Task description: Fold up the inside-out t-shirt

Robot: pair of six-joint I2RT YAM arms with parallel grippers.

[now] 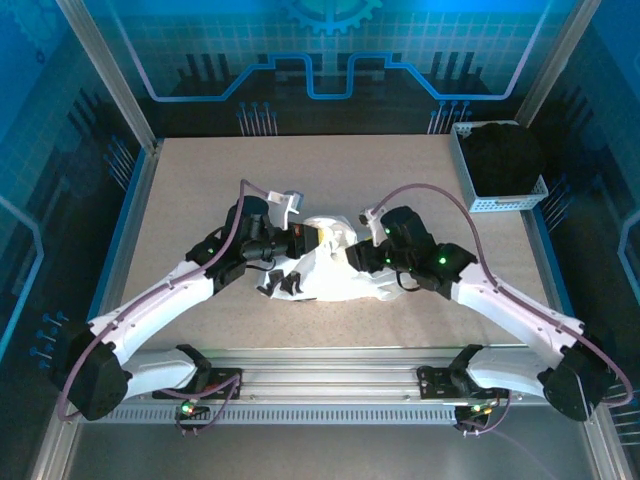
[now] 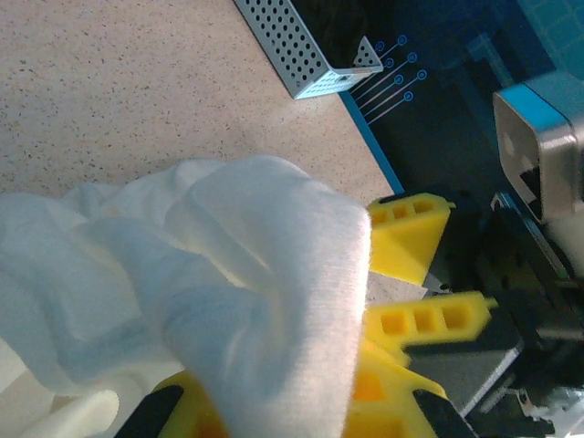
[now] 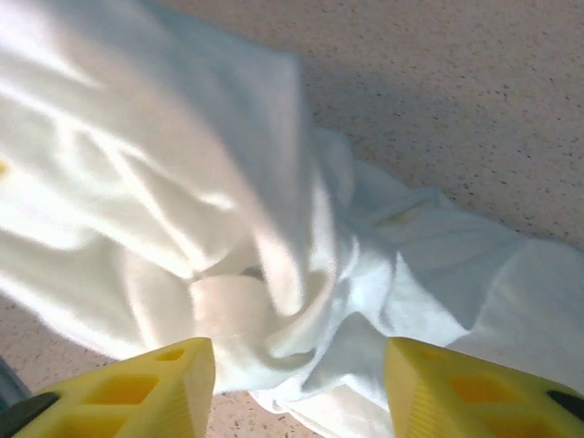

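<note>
Overhead, I see the white t-shirt [image 1: 330,270] crumpled in a heap at the centre of the speckled beige table [image 1: 190,190], with both arms reaching in over it. In the left wrist view, the left gripper [image 2: 274,406] sits at the bottom edge, its yellow fingers closed on a fold of the shirt that drapes over them. In the right wrist view, the right gripper [image 3: 297,392] has its yellow fingers [image 3: 123,388] wide apart at the bottom of the frame, close above the rumpled cloth and clamping nothing. A perforated basket [image 1: 490,200] holding a black garment [image 1: 505,155] sits at the overhead frame's upper right.
</note>
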